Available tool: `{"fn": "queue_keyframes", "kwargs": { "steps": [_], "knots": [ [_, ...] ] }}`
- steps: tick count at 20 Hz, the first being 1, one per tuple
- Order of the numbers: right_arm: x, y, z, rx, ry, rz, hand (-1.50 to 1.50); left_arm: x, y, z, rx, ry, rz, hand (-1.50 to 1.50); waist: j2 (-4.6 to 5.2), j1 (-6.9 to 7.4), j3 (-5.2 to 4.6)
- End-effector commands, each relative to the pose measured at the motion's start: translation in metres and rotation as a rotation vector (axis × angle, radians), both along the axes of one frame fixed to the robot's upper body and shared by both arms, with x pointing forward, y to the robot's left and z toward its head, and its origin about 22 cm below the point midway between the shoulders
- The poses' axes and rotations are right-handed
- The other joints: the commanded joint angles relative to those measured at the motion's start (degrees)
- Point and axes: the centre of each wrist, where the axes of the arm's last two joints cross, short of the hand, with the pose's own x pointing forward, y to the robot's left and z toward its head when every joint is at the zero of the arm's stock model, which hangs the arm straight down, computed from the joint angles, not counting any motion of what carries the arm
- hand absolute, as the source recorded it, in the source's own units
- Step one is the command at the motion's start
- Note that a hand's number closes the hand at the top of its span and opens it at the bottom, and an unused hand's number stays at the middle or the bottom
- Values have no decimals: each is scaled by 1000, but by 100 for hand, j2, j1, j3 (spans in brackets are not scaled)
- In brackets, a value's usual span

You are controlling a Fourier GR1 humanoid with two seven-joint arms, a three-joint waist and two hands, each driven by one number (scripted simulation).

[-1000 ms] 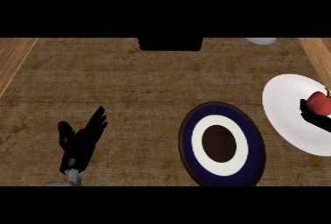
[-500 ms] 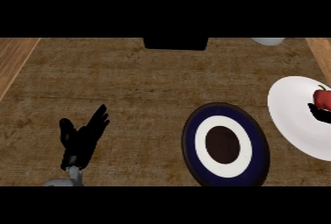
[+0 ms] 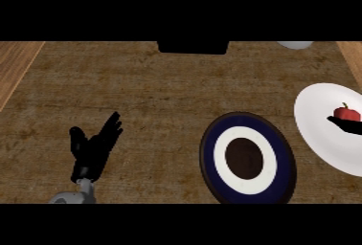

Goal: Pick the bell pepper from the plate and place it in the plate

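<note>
A red bell pepper (image 3: 346, 112) with a short stem sits on the white plate (image 3: 322, 139) at the right edge. My right hand (image 3: 348, 124) comes in from the right edge, its dark fingers curled against the pepper's near side; most of the hand is cut off. A dark blue plate (image 3: 212, 165) with a white ring and a brown centre lies just left of the white one, with nothing on it. My left hand (image 3: 94, 146) rests open at the lower left, fingers up, far from both plates.
A black object (image 3: 192, 47) sits at the counter's far edge, with a pale round thing (image 3: 295, 45) to its right. Light wooden borders (image 3: 16, 62) run along both sides of the brown counter.
My right hand's fingers have drawn back to just below the pepper on the white plate. The left hand has stayed where it was.
</note>
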Motion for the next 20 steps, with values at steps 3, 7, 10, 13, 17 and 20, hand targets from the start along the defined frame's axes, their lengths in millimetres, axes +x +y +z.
{"fn": "queue_keyframes", "kwargs": {
  "steps": [3,7,10,13,17,20],
  "knots": [
    [9,5,1,157,-225,-8,-150,-7,-16,-8,4,-1,2,0,-13,-44,-2],
    [-14,-28,9,242,-258,-57,-150,-2,-4,0,7,-18,22,0,-4,-48,-1],
    [-44,-53,7,308,-274,-17,-150,-3,14,4,15,6,12,0,-24,-98,-1],
    [-55,-58,2,365,-228,77,-150,-12,27,-6,9,28,33,0,-58,-137,-16],
    [-102,-79,-12,396,-208,179,-150,3,16,4,1,22,43,0,-62,-198,-11],
    [-126,-95,-7,389,-187,208,-150,-14,6,-2,1,17,37,0,-73,-174,-11]
  ]
}}
